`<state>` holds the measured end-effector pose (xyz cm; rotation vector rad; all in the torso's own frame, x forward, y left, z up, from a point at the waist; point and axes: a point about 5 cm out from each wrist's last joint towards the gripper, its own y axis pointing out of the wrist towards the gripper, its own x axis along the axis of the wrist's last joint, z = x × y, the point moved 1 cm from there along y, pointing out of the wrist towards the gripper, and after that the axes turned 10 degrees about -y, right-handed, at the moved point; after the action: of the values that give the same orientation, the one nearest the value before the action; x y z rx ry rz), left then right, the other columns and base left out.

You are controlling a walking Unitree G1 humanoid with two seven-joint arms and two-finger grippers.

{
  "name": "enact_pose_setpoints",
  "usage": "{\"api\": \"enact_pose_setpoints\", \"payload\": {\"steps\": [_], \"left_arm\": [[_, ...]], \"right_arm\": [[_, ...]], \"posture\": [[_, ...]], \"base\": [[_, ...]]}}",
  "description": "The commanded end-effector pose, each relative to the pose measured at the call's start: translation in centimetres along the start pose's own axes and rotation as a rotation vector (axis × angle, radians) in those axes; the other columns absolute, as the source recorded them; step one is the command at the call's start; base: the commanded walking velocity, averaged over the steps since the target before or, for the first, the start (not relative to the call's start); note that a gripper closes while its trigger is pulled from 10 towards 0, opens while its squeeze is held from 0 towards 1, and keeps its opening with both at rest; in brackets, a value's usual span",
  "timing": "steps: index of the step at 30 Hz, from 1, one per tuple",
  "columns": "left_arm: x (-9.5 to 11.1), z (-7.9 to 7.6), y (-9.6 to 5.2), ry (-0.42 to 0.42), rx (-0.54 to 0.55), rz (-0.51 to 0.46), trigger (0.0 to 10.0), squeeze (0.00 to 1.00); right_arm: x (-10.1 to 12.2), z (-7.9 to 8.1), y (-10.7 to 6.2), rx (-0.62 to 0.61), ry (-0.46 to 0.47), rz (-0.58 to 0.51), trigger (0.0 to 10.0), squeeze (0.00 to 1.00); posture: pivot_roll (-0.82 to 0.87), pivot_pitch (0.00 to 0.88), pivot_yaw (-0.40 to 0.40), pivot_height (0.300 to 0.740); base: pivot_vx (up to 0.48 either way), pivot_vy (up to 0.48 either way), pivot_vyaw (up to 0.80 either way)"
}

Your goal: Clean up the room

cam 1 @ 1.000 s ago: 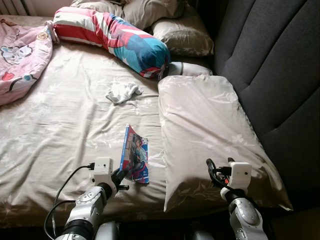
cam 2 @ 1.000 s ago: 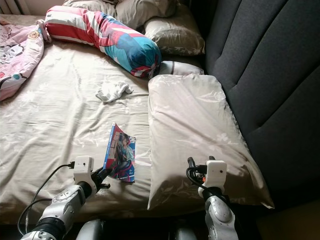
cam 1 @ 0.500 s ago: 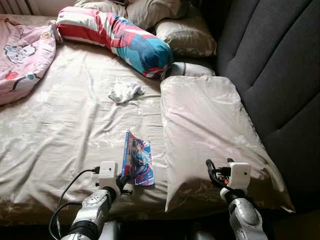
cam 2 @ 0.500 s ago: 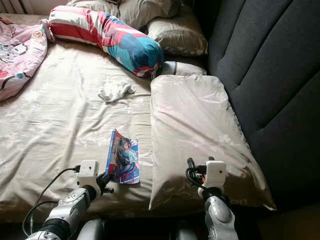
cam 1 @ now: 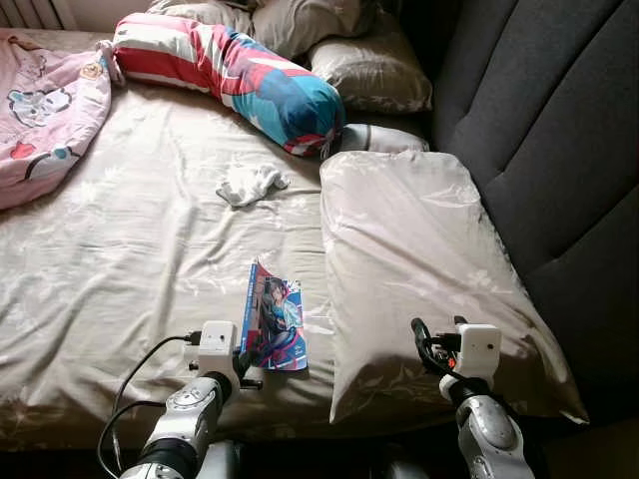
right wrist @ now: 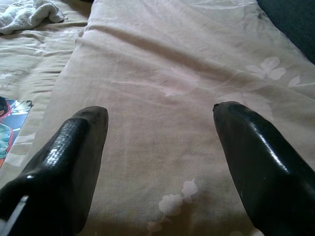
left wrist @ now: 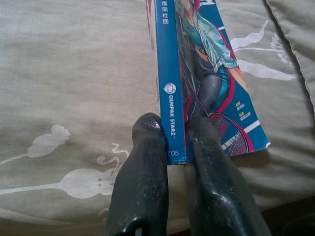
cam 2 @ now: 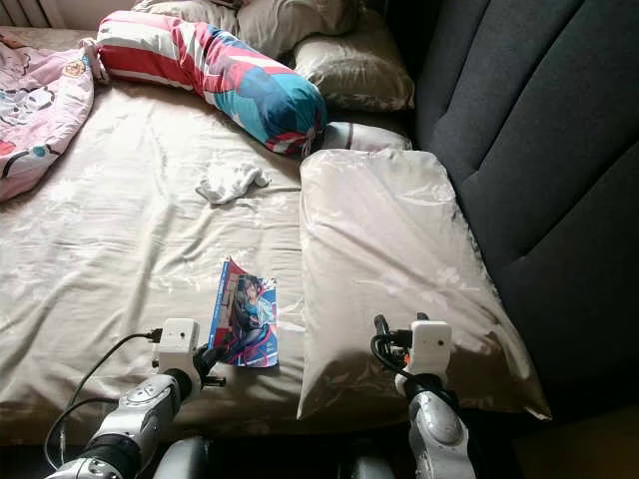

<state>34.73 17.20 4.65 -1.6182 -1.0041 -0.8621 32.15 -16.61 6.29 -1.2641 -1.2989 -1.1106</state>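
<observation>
A comic book (cam 1: 275, 324) with a blue spine (left wrist: 167, 73) lies on the beige bed sheet (cam 1: 130, 249), just left of a large beige pillow (cam 1: 419, 259). My left gripper (cam 1: 245, 361) is at the book's near end. In the left wrist view its two black fingers (left wrist: 145, 162) are shut on the bottom of the spine, one on each side. My right gripper (right wrist: 160, 118) stands open low over the near end of the pillow (right wrist: 172, 64), with nothing between its fingers. A crumpled white cloth (cam 1: 250, 183) lies farther up the bed.
A red, white and blue bolster (cam 1: 240, 75) and more beige pillows (cam 1: 369, 70) lie at the far end. A pink patterned blanket (cam 1: 40, 110) is bunched at the far left. The dark grey padded headboard (cam 1: 549, 130) runs along the right side.
My left gripper has crept forward onto the near end of the comic book and closed on its spine. The view shifted slightly. The right arm has stayed still.
</observation>
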Motion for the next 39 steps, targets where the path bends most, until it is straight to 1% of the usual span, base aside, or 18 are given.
{"api": "enact_pose_setpoints", "payload": {"steps": [1, 3, 4, 7, 8, 9, 10, 14, 15, 18, 19, 20, 21, 22, 23, 24, 32, 39], "left_arm": [[-2.0, -0.6, -0.1, 0.036, -0.019, 0.082, 10.0, 0.45], [-1.9, -0.6, -0.1, 0.043, -0.017, 0.081, 10.0, 0.45], [-1.9, -0.6, -0.1, 0.047, -0.015, 0.079, 10.0, 0.5], [-1.9, -0.6, -0.1, 0.05, -0.012, 0.076, 10.0, 0.5], [-1.9, -0.6, -0.1, 0.052, -0.01, 0.075, 10.0, 0.56], [-1.9, -0.6, -0.1, 0.055, -0.008, 0.075, 10.0, 0.56], [-1.8, -0.6, -0.1, 0.058, -0.005, 0.073, 10.0, 0.67], [-1.8, -0.5, -0.1, 0.066, 0.002, 0.07, 10.0, 0.69], [-1.8, -0.5, -0.1, 0.07, 0.006, 0.069, 10.0, 0.86], [-1.7, -0.4, -0.1, 0.076, 0.012, 0.066, 10.0, 0.85], [-1.7, -0.4, -0.1, 0.081, 0.018, 0.063, 10.0, 0.8], [-1.6, -0.4, 0.0, 0.084, 0.023, 0.059, 10.0, 0.71], [-1.5, -0.3, 0.0, 0.09, 0.031, 0.053, 10.0, 0.5], [-1.4, -0.2, 0.0, 0.095, 0.037, 0.05, 10.0, 0.13], [-1.4, -0.2, 0.0, 0.099, 0.04, 0.047, 10.0, 0.13], [-1.3, 0.0, -0.1, 0.114, 0.052, 0.042, 10.0, 0.0], [-0.4, 1.1, -0.2, 0.135, 0.14, -0.008, 10.0, 0.0], [-0.3, 1.3, -0.2, 0.156, 0.158, -0.016, 10.0, 0.0]], "right_arm": [[-1.0, -0.4, -0.6, -0.013, 0.001, 0.04, 10.0, 0.0], [-1.0, -0.4, -0.6, -0.013, 0.002, 0.041, 10.0, 0.0], [-1.1, -0.4, -0.6, -0.013, 0.002, 0.042, 10.0, 0.0], [-1.1, -0.4, -0.6, -0.012, 0.003, 0.043, 10.0, 0.0], [-1.1, -0.4, -0.6, -0.012, 0.003, 0.043, 10.0, 0.0], [-1.1, -0.4, -0.6, -0.012, 0.003, 0.044, 10.0, 0.0], [-1.1, -0.4, -0.6, -0.012, 0.004, 0.044, 10.0, 0.0], [-1.2, -0.3, -0.6, -0.011, 0.004, 0.044, 10.0, 0.0], [-1.2, -0.3, -0.6, -0.011, 0.004, 0.045, 10.0, 0.0], [-1.2, -0.3, -0.6, -0.01, 0.004, 0.047, 10.0, 0.0], [-1.2, -0.3, -0.6, -0.011, 0.004, 0.047, 10.0, 0.0], [-1.3, -0.3, -0.6, -0.011, 0.004, 0.048, 10.0, 0.0], [-1.3, -0.3, -0.6, -0.011, 0.005, 0.048, 10.0, 0.0], [-1.3, -0.3, -0.6, -0.011, 0.005, 0.049, 10.0, 0.0], [-1.3, -0.3, -0.6, -0.011, 0.005, 0.049, 10.0, 0.0], [-1.3, -0.3, -0.6, -0.009, 0.006, 0.05, 10.0, 0.0], [-1.5, -0.2, -0.6, -0.006, 0.007, 0.055, 10.0, 0.0], [-1.6, -0.2, -0.6, -0.003, 0.006, 0.059, 10.0, 0.0]], "posture": [[-0.09, 0.285, -0.12, 0.623], [-0.09, 0.285, -0.12, 0.623], [-0.09, 0.285, -0.12, 0.623], [-0.09, 0.282, -0.119, 0.623], [-0.09, 0.282, -0.119, 0.623], [-0.09, 0.282, -0.119, 0.623], [-0.09, 0.282, -0.119, 0.623], [-0.09, 0.282, -0.119, 0.623], [-0.09, 0.282, -0.119, 0.623], [-0.09, 0.282, -0.119, 0.623], [-0.08, 0.279, -0.119, 0.623], [-0.08, 0.279, -0.119, 0.623], [-0.08, 0.279, -0.119, 0.623], [-0.08, 0.28, -0.119, 0.623], [-0.08, 0.28, -0.119, 0.623], [-0.08, 0.28, -0.119, 0.623], [-0.08, 0.285, -0.121, 0.623], [-0.08, 0.287, -0.123, 0.623]], "base": [[0.0, 0.0, 0.0], [0.0, 0.0, 0.0], [0.0, 0.0, 0.0], [0.0, 0.0, 0.0], [0.0, 0.0, 0.0], [0.0, 0.0, 0.0], [0.0, 0.0, 0.0], [0.0, 0.0, 0.0], [0.0, 0.0, 0.0], [0.0, 0.0, 0.0], [0.0, 0.0, 0.0], [0.0, 0.0, 0.0], [0.0, 0.0, 0.0], [0.0, 0.0, 0.0], [0.0, 0.0, 0.0], [0.0, 0.0, 0.0], [0.0, 0.0, 0.0], [0.0, 0.0, 0.0]]}}
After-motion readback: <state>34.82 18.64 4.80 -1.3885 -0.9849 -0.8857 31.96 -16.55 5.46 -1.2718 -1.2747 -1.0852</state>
